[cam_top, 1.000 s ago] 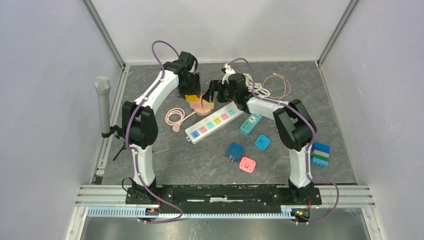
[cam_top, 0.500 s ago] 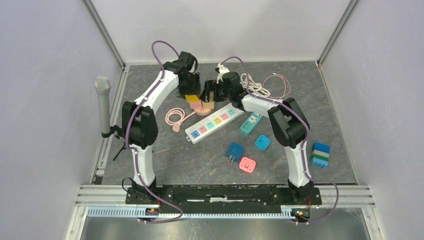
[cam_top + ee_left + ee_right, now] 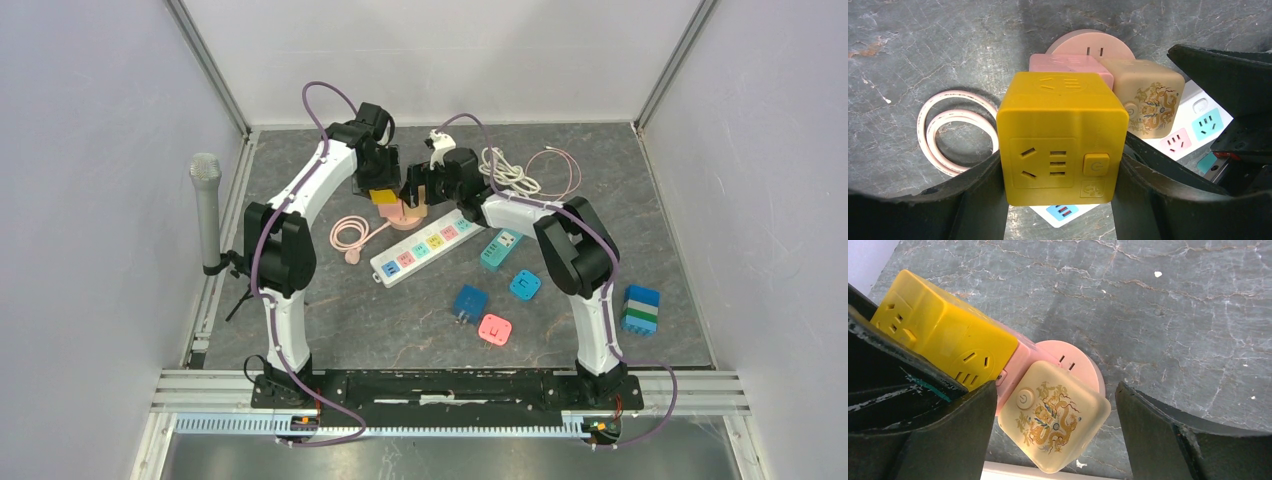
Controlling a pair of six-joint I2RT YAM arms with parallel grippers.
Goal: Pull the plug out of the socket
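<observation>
At the far left, a microphone [image 3: 205, 205] on its stand, out of play. Next, a coiled pink cable [image 3: 350, 235] lying flat on the mat. Then the left gripper [image 3: 1060, 187], clenched on the yellow cube plug [image 3: 1060, 135] — 1 finger pressed to each side face. Beneath that cube and touching it, a pink block [image 3: 1070, 64] seated on the round pink socket [image 3: 1090, 47]. No gap visible between yellow and pink, so by all appearances not pulled apart yet. Just to the right, a beige dragon-printed cube [image 3: 1054, 417], set against the pink block over the same socket. Around it the right gripper [image 3: 1058, 435], jaws spread wide, grasping nothing — probably there to brace the socket. Further right, the white power strip [image 3: 425, 245]. Grip done; the pull itself left to do.
</observation>
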